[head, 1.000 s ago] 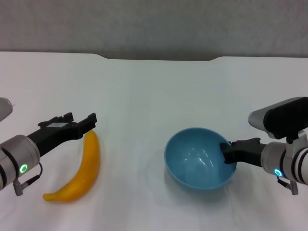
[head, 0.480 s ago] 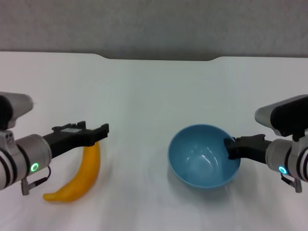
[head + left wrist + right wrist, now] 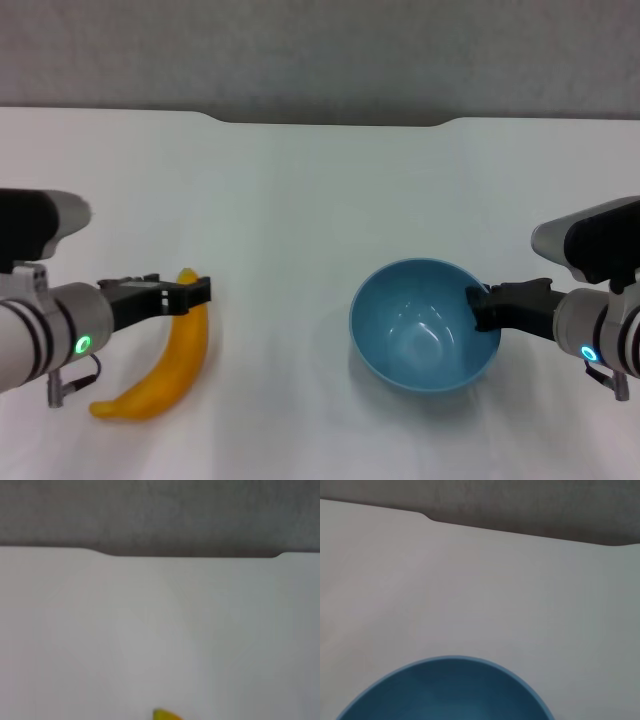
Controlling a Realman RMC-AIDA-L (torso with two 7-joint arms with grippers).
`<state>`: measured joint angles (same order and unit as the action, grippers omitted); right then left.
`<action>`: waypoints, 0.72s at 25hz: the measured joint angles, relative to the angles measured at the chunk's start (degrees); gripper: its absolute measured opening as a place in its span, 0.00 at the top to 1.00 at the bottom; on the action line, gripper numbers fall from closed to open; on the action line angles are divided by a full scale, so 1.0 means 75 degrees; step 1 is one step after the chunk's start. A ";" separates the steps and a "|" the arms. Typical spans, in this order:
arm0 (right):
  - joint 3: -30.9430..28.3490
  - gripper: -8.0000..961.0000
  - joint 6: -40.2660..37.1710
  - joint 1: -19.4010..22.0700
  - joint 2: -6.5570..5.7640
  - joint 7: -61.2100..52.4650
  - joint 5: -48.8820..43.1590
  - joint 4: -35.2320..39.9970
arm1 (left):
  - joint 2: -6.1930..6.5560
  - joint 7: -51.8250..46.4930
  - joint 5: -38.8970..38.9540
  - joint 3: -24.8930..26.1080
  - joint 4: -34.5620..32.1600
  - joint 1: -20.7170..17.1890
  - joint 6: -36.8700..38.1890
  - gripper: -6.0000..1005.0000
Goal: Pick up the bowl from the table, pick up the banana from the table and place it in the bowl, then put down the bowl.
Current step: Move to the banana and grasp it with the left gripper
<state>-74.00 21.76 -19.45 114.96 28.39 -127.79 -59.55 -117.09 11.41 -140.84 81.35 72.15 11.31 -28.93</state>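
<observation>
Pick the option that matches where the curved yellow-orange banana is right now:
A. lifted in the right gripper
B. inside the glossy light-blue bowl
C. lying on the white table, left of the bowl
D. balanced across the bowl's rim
C: the head view shows the curved yellow-orange banana lying flat on the white table, well left of the empty glossy light-blue bowl, with the left gripper over its far end.

A plain white counter (image 3: 320, 200) is seen. The bowl (image 3: 420, 345) is coloured glossy light blue, unpatterned. The banana (image 3: 170, 365) is coloured yellow-orange. Both end effectors are finished in black.
</observation>
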 joint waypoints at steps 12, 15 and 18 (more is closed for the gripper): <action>-0.0022 0.95 -0.0014 0.0004 0.0000 0.0000 0.0000 -0.0009 | -0.0009 -0.2646 -0.2474 -0.0695 0.0201 0.0346 -0.0908 0.26; -0.0025 0.95 -0.0023 0.0003 0.0000 0.0000 0.0000 -0.0014 | -0.0016 -0.3015 -0.2885 -0.0730 -0.0189 0.0516 -0.0745 0.26; -0.0025 0.95 -0.0027 0.0008 0.0000 0.0000 0.0000 -0.0019 | -0.0018 -0.3139 -0.2883 -0.0773 -0.0311 0.0604 -0.0731 0.26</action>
<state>-74.19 21.56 -19.39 114.96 28.39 -127.79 -59.69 -117.22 -12.13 -162.46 75.55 69.82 15.84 -34.42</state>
